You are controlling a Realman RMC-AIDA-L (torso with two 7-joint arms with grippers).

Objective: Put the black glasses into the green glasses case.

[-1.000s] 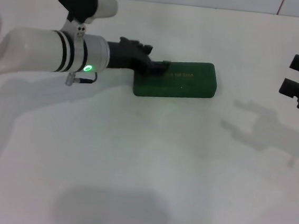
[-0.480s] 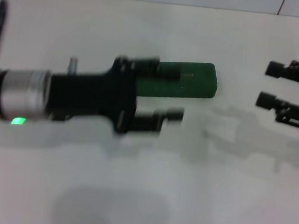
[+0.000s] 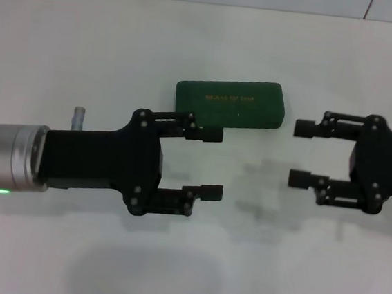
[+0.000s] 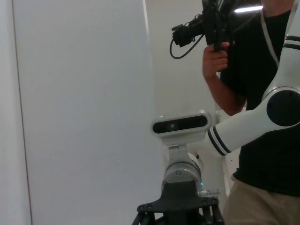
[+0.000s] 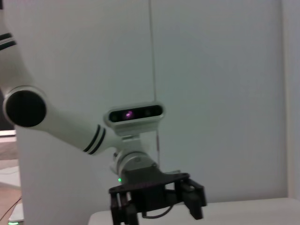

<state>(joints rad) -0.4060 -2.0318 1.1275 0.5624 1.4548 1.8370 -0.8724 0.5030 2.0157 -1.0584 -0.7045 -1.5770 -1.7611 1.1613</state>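
One green glasses case (image 3: 229,104) lies closed on the white table (image 3: 171,256), a little past the middle of the head view toward twelve o'clock, its long side running across and a line of small gold lettering showing on the lid. No black glasses show in any view, so I cannot tell where they are.

Two grippers are raised over the table, facing each other. The left gripper (image 3: 209,161) reaches in from nine o'clock, its two black fingers spread wide with nothing between them; the farther finger (image 3: 205,133) overlaps the case's near left corner in the head view, while the nearer one sits over bare table. Whether that finger touches the case, I cannot tell. The right gripper (image 3: 306,153) comes in from three o'clock, just right of the case, its two fingers likewise parted and empty, tips pointing toward the left gripper.

Each wrist camera looks across at the opposite arm. The left wrist view shows one person (image 4: 262,93) in a black shirt standing behind the robot, holding a dark handheld device (image 4: 211,23) up at face height. The right wrist view shows the left gripper (image 5: 157,201) head-on, fingers apart.
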